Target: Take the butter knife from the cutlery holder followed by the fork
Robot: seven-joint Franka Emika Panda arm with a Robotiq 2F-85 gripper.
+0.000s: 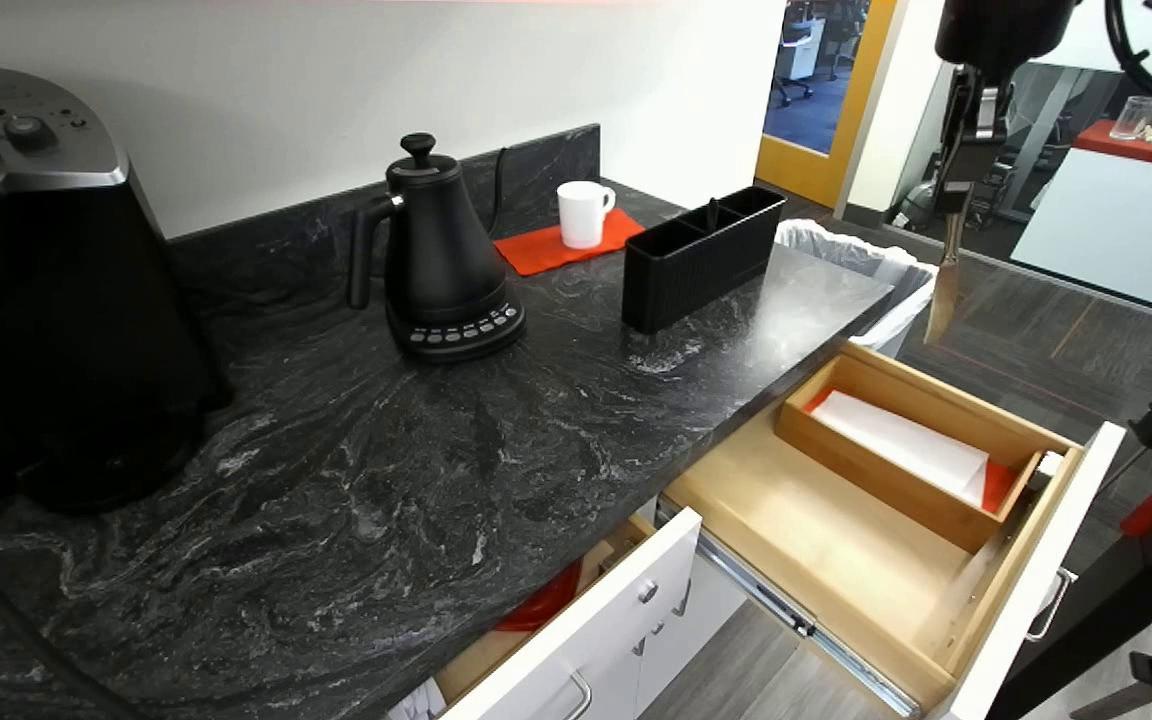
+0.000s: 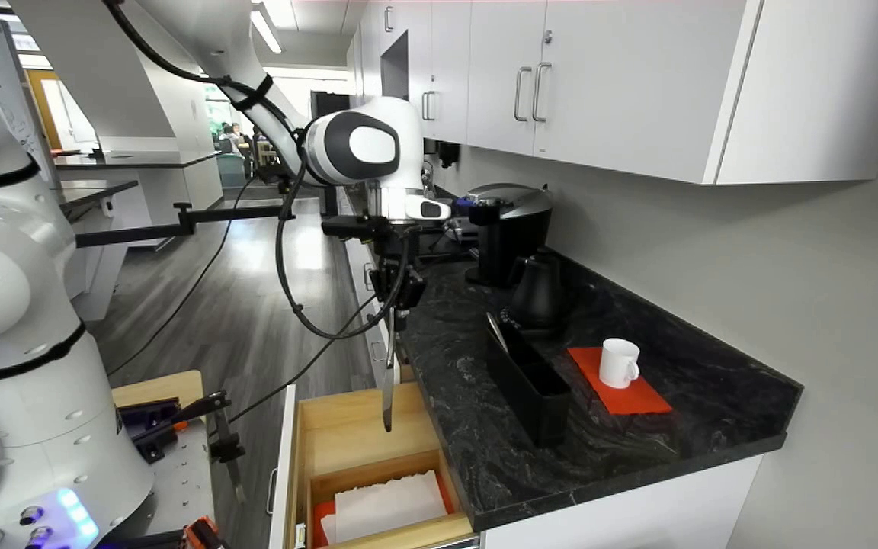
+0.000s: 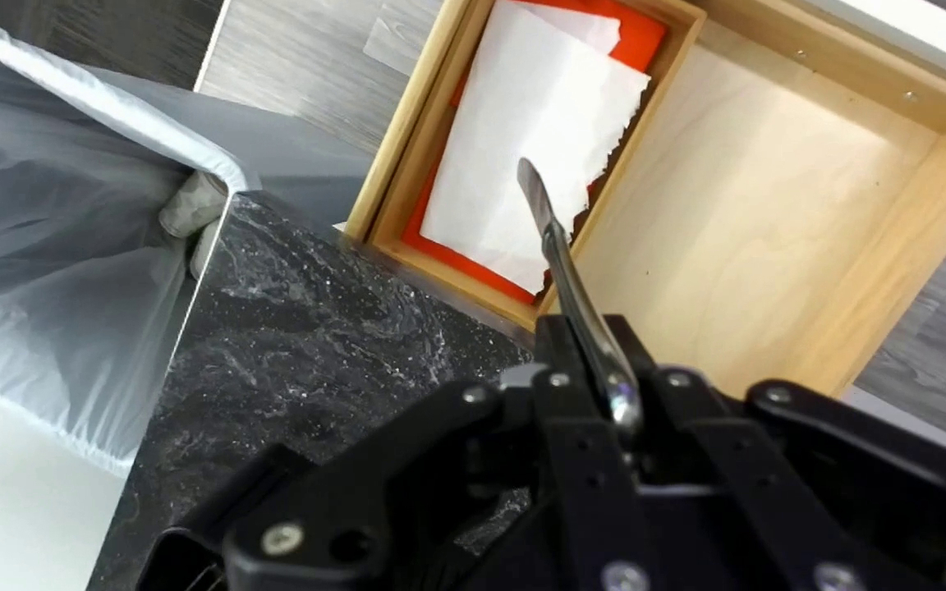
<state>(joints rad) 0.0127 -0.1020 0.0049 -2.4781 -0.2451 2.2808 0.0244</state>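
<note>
Black end effector [image 3: 590,341], closest to wrist cam, is clamped on the handle of butter knife [image 3: 575,287]; blade points approx. straight down above open drawer [image 3: 752,222], well apart from cutlery holder [image 1: 696,270]. Holder's upright on bench [image 1: 386,480], near kettle [image 1: 444,250] & red sheet [image 1: 531,255] w/ white mug [image 1: 579,217] on it; 1 silvery utensil [image 2: 497,334] sticks up from holder, can't tell type.

Butter knife [image 3: 568,276]: silvery, held aloft, blade down. Cutlery holder [image 1: 701,272]: black, narrow, upright on the counter [image 1: 386,480]; 1 silvery utensil [image 2: 497,333] leans inside, type unclear.
</note>
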